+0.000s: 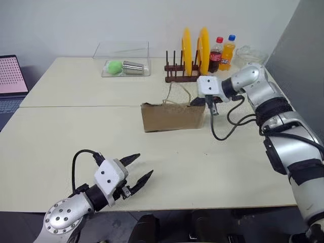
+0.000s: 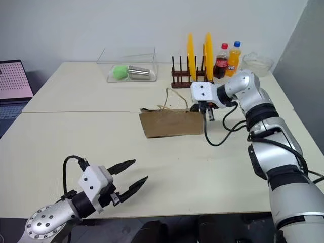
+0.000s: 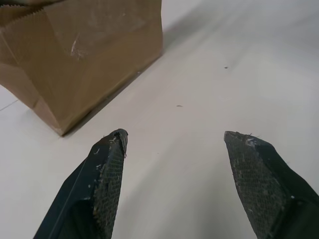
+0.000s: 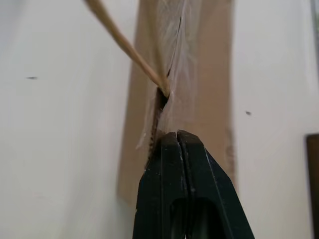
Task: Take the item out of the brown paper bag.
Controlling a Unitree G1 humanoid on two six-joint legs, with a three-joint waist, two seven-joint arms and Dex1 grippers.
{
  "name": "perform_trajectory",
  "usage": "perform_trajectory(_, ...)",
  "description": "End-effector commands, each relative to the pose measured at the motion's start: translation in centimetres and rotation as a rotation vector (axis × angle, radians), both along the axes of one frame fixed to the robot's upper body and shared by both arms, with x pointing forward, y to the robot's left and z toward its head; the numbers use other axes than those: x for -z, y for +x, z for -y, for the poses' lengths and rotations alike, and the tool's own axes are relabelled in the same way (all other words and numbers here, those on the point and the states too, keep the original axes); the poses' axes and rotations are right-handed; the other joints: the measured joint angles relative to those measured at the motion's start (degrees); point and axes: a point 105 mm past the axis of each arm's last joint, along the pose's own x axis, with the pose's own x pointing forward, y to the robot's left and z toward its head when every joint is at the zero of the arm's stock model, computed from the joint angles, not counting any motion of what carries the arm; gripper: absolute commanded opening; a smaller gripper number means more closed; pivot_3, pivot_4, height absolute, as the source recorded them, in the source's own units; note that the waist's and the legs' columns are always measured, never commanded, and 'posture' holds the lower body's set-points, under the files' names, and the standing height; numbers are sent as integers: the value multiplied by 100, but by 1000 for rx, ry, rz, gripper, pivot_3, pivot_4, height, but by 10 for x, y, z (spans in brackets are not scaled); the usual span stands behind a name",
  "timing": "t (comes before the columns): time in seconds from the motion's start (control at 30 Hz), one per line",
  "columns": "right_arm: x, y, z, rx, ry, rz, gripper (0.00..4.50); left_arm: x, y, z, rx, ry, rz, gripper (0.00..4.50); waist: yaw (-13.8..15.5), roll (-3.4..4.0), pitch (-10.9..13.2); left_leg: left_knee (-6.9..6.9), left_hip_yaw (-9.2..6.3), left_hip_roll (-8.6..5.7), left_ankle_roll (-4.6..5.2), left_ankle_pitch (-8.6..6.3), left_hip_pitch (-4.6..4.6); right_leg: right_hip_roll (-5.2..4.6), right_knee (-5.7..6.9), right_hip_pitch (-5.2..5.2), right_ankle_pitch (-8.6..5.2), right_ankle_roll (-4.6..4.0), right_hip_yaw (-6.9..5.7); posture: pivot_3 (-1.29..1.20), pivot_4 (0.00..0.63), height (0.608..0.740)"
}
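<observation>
Only 1 brown paper bag (image 1: pixel 172 116) stands, right gripper (image 4: pixel 175 137) seemingly pinching its rim, left gripper (image 1: pixel 140 169) apart.

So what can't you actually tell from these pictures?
- What is inside the brown paper bag: both eye views see its closed side, not into its mouth.
- Whether the shut right end effector pinches the bag's edge or only touches it: in the right wrist view its fingers cover the contact.
- The green thing in the clear box: too small in the eye views to name.
- The laptop: cut off by the frame edge.
</observation>
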Motion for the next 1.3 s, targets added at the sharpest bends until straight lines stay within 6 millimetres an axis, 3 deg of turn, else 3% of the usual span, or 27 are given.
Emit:
perform_trajectory(0.03, -4, -13, -2, -59, -6, -9, 16, -2, -3, 2, 41, 21, 22, 3279, 2, 1, 0, 0, -1, 1, 0, 0, -1, 0, 0, 0, 0, 0, -1, 0, 150, 740)
perform_trajectory(0.23, 4, -24, -5, -84, -4, -7, 16, 3, -8, -6, 77, 65, 6, 3279, 0, 7, 4, 0, -1, 3, 0, 0, 0, 0, 1, -2, -1, -1, -2, 0, 150, 740)
perform_trajectory(0.33, -13, -31, -10, -106, 82, 28, 16, 1, -8, -13, 100, 86, 3, 3279, -1, 9, 6, 0, 0, 4, 0, 0, -1, 0, 0, -2, -4, -4, -3, 0, 150, 740)
perform_trajectory(0.43, -31, -48, -13, -132, 206, 10, 16, -8, -2, -20, 140, 127, 34, 3279, 16, 12, 7, 0, -5, 4, 0, 0, -3, 0, -1, -3, -4, -4, -7, 0, 150, 740)
perform_trajectory(0.57, -21, -80, -1, -120, 285, -48, 0, -24, 15, -23, 224, 249, 152, 3645, 127, 11, 7, 0, -20, 3, -1, -1, -8, 0, -15, 2, -5, -4, -19, 0, 150, 740)
perform_trajectory(0.63, -13, -94, 3, -52, 360, -77, 352, -31, 21, -18, 305, 306, 200, 3897, 203, 6, 4, -1, -28, 2, -1, -1, -15, 0, -28, 7, -5, -3, -26, 0, 150, 740)
perform_trajectory(0.77, 15, -119, 13, 98, 416, -103, 352, -28, 34, 3, 507, 432, 297, 4416, 224, 19, 7, -1, -17, 0, -2, -1, -20, -4, -31, 3, -5, -1, -19, 0, 150, 740)
perform_trajectory(0.9, 34, -148, 17, 186, 429, -191, 352, -19, 41, 22, 648, 482, 348, 4471, 184, 21, 7, -2, -2, 3, -2, -1, -18, -2, -30, -1, -21, 28, -12, 0, 150, 740)
perform_trajectory(1.13, 40, -181, 22, 360, 505, -284, 352, 1, 52, 63, 820, 489, 417, 4471, 167, 16, 6, 0, -4, 5, -1, -1, -16, 3, -27, 3, -21, 36, -14, 0, 150, 740)
perform_trajectory(1.3, 43, -192, 29, 456, 482, -242, 352, 10, 53, 83, 901, 483, 457, 4471, 170, 13, 5, 0, -8, 3, -1, -1, -19, 4, -30, 4, -24, 42, -16, 0, 150, 740)
